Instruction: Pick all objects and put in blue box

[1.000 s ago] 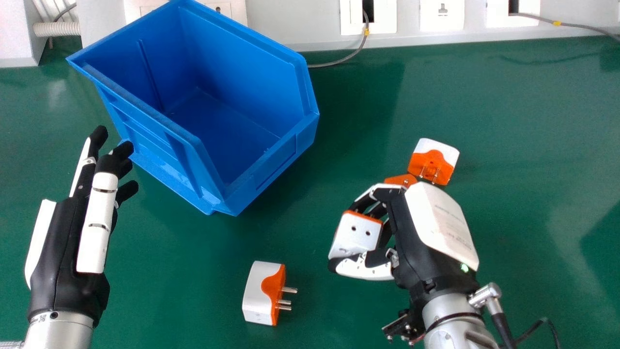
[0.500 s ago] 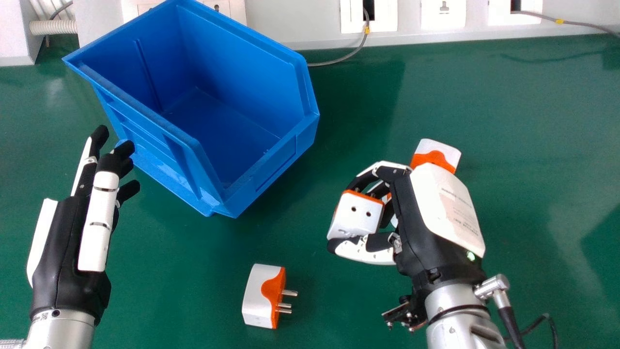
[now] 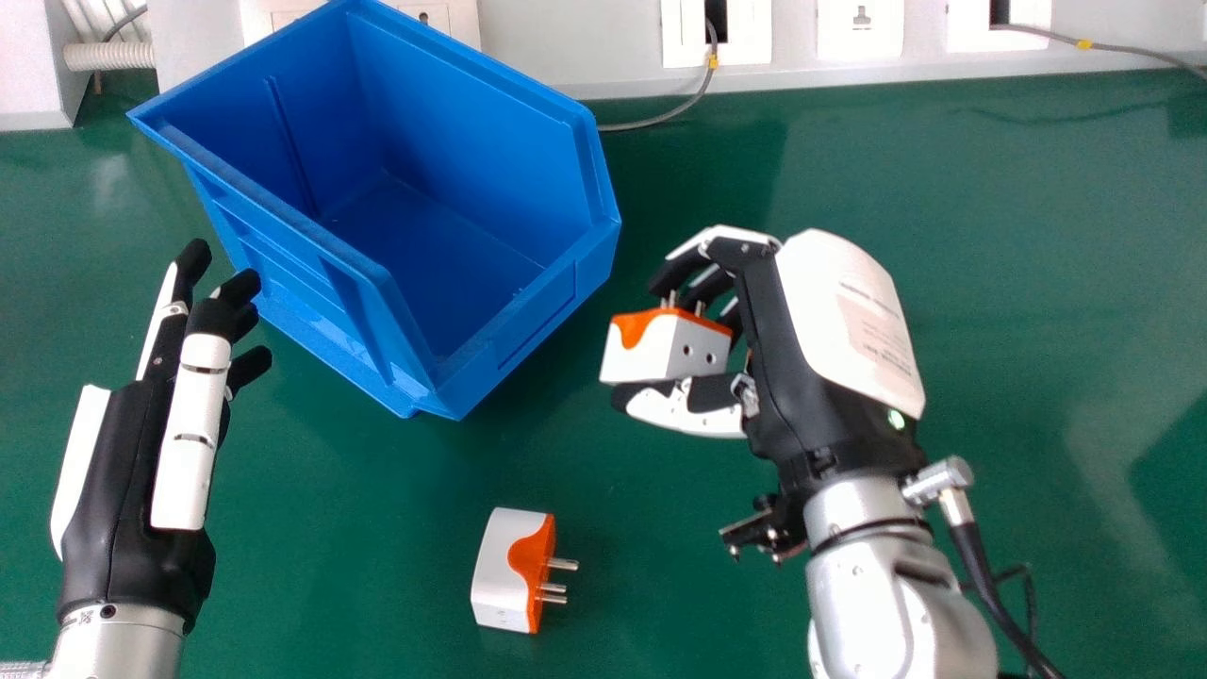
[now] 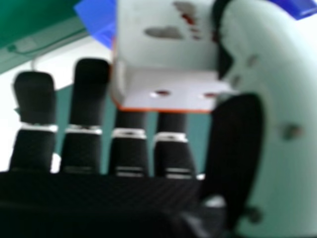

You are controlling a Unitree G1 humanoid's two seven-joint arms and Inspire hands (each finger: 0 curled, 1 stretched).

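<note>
Item: loose plug (image 3: 500,571), nearest, on the table (image 3: 377,528). Item: my left hand (image 3: 118,471), straight-fingered, beside the box (image 3: 471,123). Item: my right hand (image 3: 778,349), pinching the held plug (image 3: 651,349) between thumb and fingers (prongs fingerward). Item: box, farthest, inner floor visible.

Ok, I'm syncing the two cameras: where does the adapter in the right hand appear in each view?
Head view: the adapter sits in the right hand, near the picture's centre, right of the blue box.
Right hand view: the adapter lies against the thumb, two holes showing.
Shared landmark: the thumb, touching it in both.
</note>
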